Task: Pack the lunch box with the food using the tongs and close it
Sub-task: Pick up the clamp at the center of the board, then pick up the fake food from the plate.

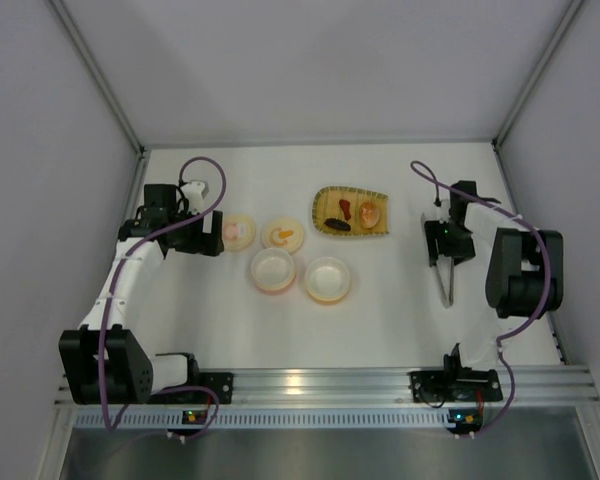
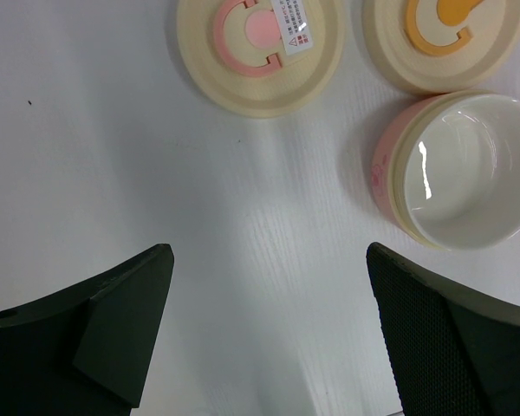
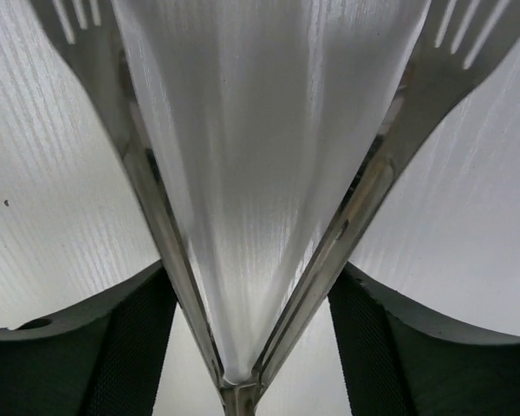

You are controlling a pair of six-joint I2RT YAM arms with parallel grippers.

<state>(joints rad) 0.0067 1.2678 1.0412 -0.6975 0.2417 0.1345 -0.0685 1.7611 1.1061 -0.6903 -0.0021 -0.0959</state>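
My right fingers point(image 3: 113, 355) clamp the tongs point(image 3: 239, 397) near their hinge, one against each arm, on the counter point(image 2: 243, 217). My left fingers point(image 2: 113, 329) stand wide apart.

Tongs point(image 3: 355, 217) – shiny silver-grey, thin slits at tips. Tray point(image 1: 352, 196), top middle – yellow, ribbed, darker rim. Orange piece point(image 1: 369, 211), pink-red piece point(image 1: 345, 209), dark brown piece point(image 1: 338, 224). Bowl point(image 2: 386, 160) pink outside, white inside.
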